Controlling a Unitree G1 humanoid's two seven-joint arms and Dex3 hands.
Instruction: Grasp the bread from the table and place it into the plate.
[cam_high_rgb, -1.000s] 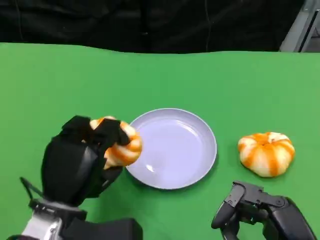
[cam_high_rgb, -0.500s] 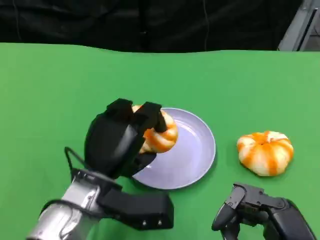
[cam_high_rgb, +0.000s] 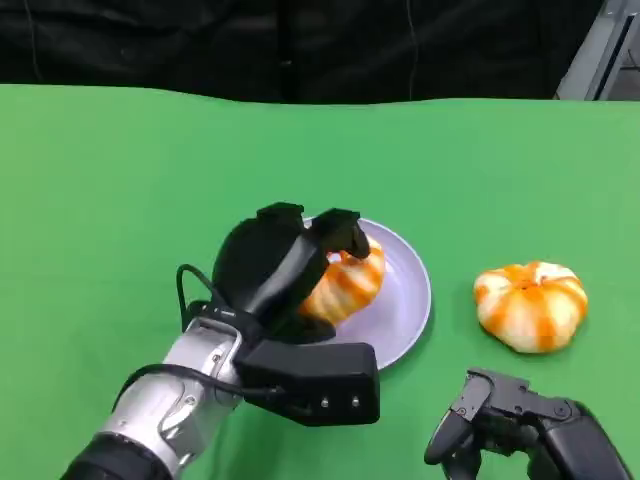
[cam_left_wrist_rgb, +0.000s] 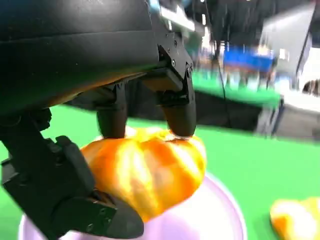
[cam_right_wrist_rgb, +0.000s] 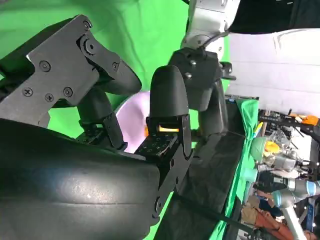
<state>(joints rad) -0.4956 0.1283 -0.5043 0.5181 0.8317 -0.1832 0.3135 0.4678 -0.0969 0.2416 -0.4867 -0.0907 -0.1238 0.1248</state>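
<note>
My left hand (cam_high_rgb: 283, 265) grips an orange-and-white striped bread (cam_high_rgb: 346, 286) and holds it over the middle of the lilac plate (cam_high_rgb: 405, 300). In the left wrist view the fingers (cam_left_wrist_rgb: 179, 111) press on the bread (cam_left_wrist_rgb: 150, 170) from above and the thumb sits under it, with the plate (cam_left_wrist_rgb: 220, 220) just below. Whether the bread touches the plate I cannot tell. My right hand (cam_high_rgb: 510, 430) hovers at the near right, its fingers (cam_right_wrist_rgb: 167, 95) apart and holding nothing.
A second striped bread (cam_high_rgb: 531, 305) lies on the green table (cam_high_rgb: 120, 180) to the right of the plate, just beyond my right hand. A black backdrop runs along the table's far edge. Open green cloth lies to the left and behind the plate.
My left hand has carried the bread rightward from beside the plate's left rim to over the plate. The right hand and the second bread have stayed put.
</note>
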